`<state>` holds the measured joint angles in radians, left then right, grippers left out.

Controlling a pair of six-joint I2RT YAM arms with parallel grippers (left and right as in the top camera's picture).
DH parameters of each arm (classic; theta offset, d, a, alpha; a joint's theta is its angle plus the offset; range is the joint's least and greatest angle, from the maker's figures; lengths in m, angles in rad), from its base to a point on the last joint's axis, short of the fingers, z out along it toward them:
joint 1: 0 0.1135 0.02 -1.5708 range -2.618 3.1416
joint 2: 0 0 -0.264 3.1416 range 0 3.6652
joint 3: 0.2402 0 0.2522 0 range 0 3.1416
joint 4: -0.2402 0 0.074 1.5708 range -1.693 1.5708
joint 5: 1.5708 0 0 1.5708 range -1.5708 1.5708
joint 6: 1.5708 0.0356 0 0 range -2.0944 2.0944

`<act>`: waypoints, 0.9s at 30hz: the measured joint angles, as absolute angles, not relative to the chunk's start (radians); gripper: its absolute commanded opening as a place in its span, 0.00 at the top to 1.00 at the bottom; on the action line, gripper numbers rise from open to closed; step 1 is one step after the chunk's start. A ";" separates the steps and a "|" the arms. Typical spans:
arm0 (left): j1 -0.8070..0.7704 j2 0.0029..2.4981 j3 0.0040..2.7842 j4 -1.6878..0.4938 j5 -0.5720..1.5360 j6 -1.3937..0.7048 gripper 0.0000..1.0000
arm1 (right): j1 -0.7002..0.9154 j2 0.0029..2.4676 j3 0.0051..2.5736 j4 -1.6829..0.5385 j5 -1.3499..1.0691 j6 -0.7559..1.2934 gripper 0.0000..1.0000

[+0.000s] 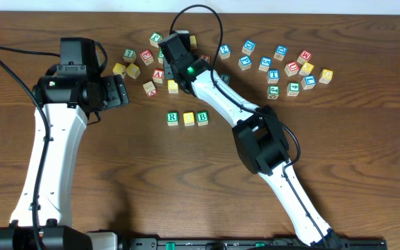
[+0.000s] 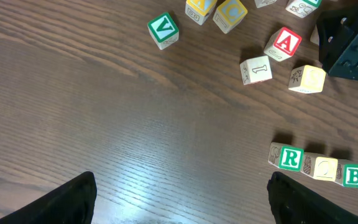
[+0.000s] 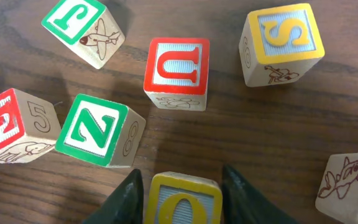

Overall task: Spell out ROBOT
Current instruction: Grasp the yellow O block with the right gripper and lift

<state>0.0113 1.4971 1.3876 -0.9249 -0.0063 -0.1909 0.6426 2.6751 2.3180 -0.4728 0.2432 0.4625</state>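
Observation:
A row of three cubes lies mid-table: green R (image 1: pixel 171 118), a yellow-faced cube (image 1: pixel 188 119) and green B (image 1: pixel 202 118); the left wrist view shows R (image 2: pixel 290 158), the yellow one (image 2: pixel 325 168) and B (image 2: pixel 353 176). My right gripper (image 3: pixel 182 186) is down in the cube cluster (image 1: pixel 174 48), its fingers closing on both sides of a yellow O cube (image 3: pixel 182 202); the arm hides that cube from overhead. A blue T cube (image 1: pixel 273 74) sits in the right cluster. My left gripper (image 1: pixel 120 90) hangs open and empty (image 2: pixel 182 186) left of the row.
Around the O cube lie a red U (image 3: pixel 176 71), a green Z (image 3: pixel 98 129), a yellow S (image 3: pixel 283 42) and a green J (image 3: pixel 82 28). A green V (image 2: pixel 163 29) and a red A (image 2: pixel 284 42) lie nearer the left arm. Several more cubes are scattered at the back right.

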 measured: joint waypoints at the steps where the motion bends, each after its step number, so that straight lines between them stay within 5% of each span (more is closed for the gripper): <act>1: 0.011 1.497 1.388 -0.925 -0.006 -0.191 0.13 | 0.643 2.675 2.318 -0.475 0.243 0.462 0.70; 15: 0.011 1.497 1.388 -0.926 -0.006 -0.191 0.13 | 0.626 2.628 2.325 -0.653 0.242 0.418 0.83; 27: 0.011 1.497 1.388 -0.928 -0.006 -0.191 0.13 | 0.593 2.255 2.334 -1.076 0.215 0.374 0.85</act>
